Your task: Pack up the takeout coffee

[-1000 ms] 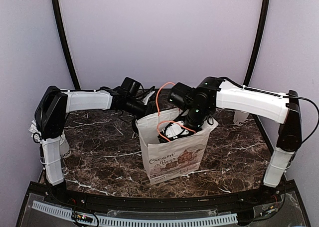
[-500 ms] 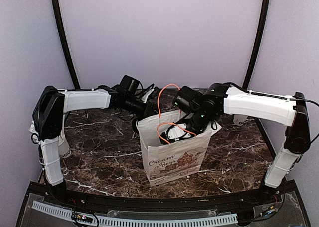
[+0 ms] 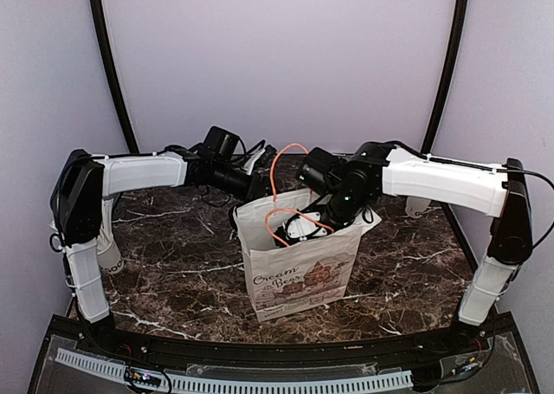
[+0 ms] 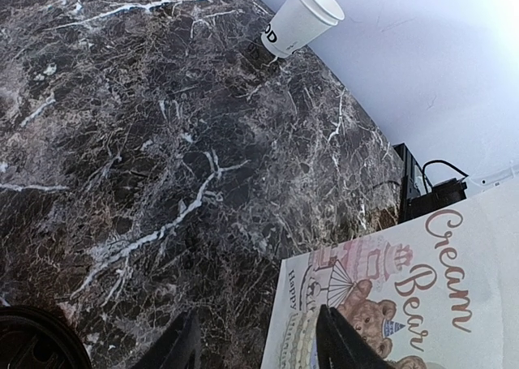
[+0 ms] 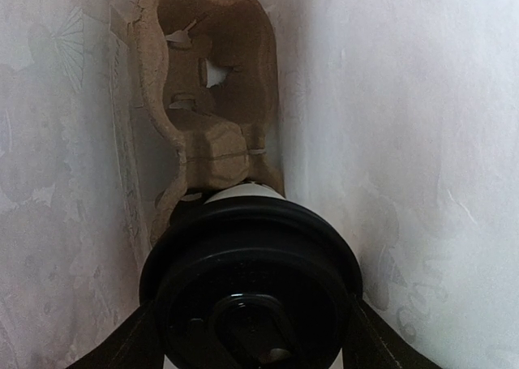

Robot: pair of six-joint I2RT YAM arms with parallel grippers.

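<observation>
The takeout coffee (image 5: 251, 280) shows its round black lid and a strip of white cup. It is inside the white paper bag (image 3: 299, 268) printed "Cream Bear". My right gripper (image 5: 251, 341) is shut on it, with a finger on each side of the lid. In the top view the right gripper (image 3: 318, 214) reaches down into the bag's mouth. Below the cup lies a brown cardboard cup carrier (image 5: 207, 117). My left gripper (image 4: 255, 349) is open at the bag's back left corner (image 3: 260, 186). The bag stands beyond its fingers, untouched.
A lidless white cup (image 4: 300, 20) stands by the wall. It is behind the right arm, and another is by the left arm's base. The bag's orange cord handles (image 3: 279, 164) loop above it. A dark round object (image 4: 32, 341) sits near the left gripper.
My right arm has shifted a little while holding the cup in the bag. My left gripper has moved slightly up, near the bag's rim.
</observation>
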